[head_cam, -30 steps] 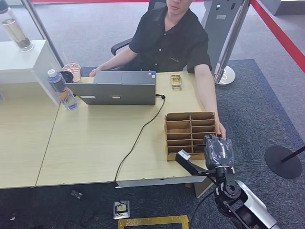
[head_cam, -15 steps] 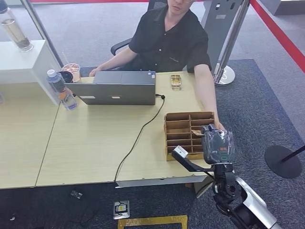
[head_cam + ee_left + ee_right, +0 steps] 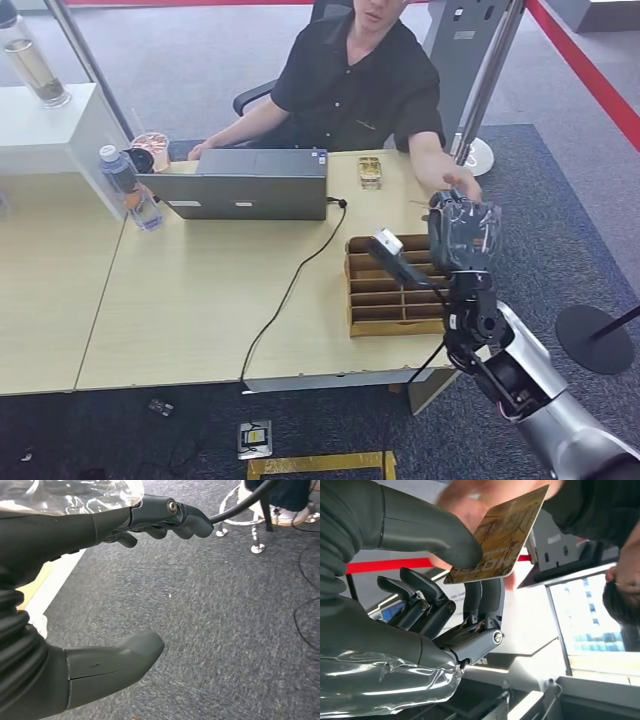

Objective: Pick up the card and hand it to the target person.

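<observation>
As the person's hand (image 3: 486, 500) takes the card (image 3: 497, 535) | right hand (image 3: 444, 610) fingers pinch it | handover step; next, release.

Your right arm reaches up from the lower right of the head view, silver forearm angled toward the person, with the right hand (image 3: 462, 232) raised at its end under a clear plastic wrap. In the right wrist view the thick grey thumb presses the card (image 3: 500, 536) against the darker fingers (image 3: 483, 596), pinching its near edge. Your left hand (image 3: 94, 590) hangs over grey carpet, holding nothing, thumb held apart from the fingers (image 3: 177, 521), which extend with only a slight curl.
</observation>
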Robot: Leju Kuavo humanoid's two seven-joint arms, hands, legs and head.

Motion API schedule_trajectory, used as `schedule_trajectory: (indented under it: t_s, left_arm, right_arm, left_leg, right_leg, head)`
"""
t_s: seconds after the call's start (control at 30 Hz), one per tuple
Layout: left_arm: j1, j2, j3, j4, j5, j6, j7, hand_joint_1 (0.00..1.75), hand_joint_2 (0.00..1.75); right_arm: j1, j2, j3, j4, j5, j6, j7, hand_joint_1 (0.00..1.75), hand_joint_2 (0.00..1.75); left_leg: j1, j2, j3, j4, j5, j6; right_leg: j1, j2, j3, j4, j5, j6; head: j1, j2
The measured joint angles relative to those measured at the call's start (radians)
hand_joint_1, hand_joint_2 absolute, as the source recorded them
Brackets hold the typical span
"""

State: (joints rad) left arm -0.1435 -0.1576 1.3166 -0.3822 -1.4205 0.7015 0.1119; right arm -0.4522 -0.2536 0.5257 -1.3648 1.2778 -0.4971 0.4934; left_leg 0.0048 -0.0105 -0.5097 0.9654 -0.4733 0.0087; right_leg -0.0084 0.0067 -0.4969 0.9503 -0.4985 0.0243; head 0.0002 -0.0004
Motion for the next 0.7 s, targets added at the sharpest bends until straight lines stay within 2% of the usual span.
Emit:
schedule_trajectory:
  t_s: [0.13, 0.17, 0.2, 0.27, 0.3, 0.33, 0.53, 0.7]
  left_arm:
    - [0.001, 0.000, -0.012, 0.000, 0.004, 0.000, -0.024, 0.00, 1.75]
    - [0.001, 0.000, -0.013, 0.000, 0.007, 0.000, -0.031, 0.00, 1.75]
    - [0.001, 0.000, -0.014, 0.000, 0.009, 0.000, -0.038, 0.00, 1.75]
    - [0.001, 0.000, -0.016, 0.000, 0.013, 0.000, -0.049, 0.00, 1.75]
    - [0.001, 0.000, -0.016, 0.000, 0.014, 0.000, -0.052, 0.00, 1.75]
    - [0.001, 0.000, -0.016, 0.000, 0.015, 0.000, -0.055, 0.00, 1.75]
    - [0.002, 0.000, -0.016, 0.000, 0.021, 0.000, -0.055, 0.00, 1.75]
    - [0.004, -0.001, -0.016, 0.000, 0.022, 0.000, -0.019, 0.00, 1.75]
  right_arm:
    - [-0.083, 0.013, 0.009, 0.148, -0.020, 0.002, -0.006, 1.75, 1.75]
    - [-0.101, 0.018, 0.013, 0.185, -0.021, 0.003, -0.006, 1.59, 1.75]
    - [-0.117, 0.022, 0.016, 0.221, -0.019, 0.002, -0.006, 1.25, 1.75]
    - [-0.146, 0.032, 0.025, 0.286, -0.011, -0.004, -0.004, 0.38, 1.75]
    - [-0.156, 0.036, 0.029, 0.313, -0.006, -0.009, -0.003, 0.10, 1.75]
    - [-0.165, 0.040, 0.033, 0.337, -0.001, -0.015, -0.002, 0.00, 1.75]
    - [-0.191, 0.053, 0.053, 0.429, 0.017, -0.092, 0.013, 0.00, 1.75]
    - [-0.164, 0.051, 0.053, 0.421, 0.028, -0.185, 0.069, 0.00, 1.75]
  left_leg:
    - [0.000, -0.001, 0.000, 0.000, 0.000, 0.000]
    - [0.000, -0.001, 0.000, 0.000, 0.000, 0.000]
    - [0.000, -0.001, 0.000, 0.000, 0.000, 0.000]
    - [0.000, -0.001, 0.000, 0.000, 0.000, 0.000]
    - [0.000, -0.001, 0.000, 0.000, 0.000, 0.000]
    - [0.000, -0.001, 0.000, 0.000, 0.000, 0.000]
    - [0.000, -0.001, 0.000, 0.000, 0.000, 0.000]
    - [0.000, -0.001, 0.000, 0.001, 0.000, 0.000]
  right_leg:
    - [0.000, 0.000, 0.000, 0.000, 0.000, 0.000]
    - [0.000, 0.000, 0.000, 0.000, 0.000, 0.000]
    - [0.000, 0.000, 0.000, 0.000, 0.000, 0.000]
    - [0.000, 0.000, 0.000, 0.000, 0.000, 0.000]
    - [0.000, 0.000, 0.000, 0.000, 0.000, 0.000]
    - [0.000, 0.000, 0.000, 0.000, 0.000, 0.000]
    - [0.000, 0.000, 0.000, 0.000, 0.000, 0.000]
    - [0.000, 0.000, 0.000, 0.000, 0.000, 0.000]
  head:
    - [0.000, 0.000]
    - [0.000, 0.000]
    - [0.000, 0.000]
    - [0.000, 0.000]
    - [0.000, 0.000]
    - [0.000, 0.000]
    - [0.000, 0.000]
    - [0.001, 0.000]
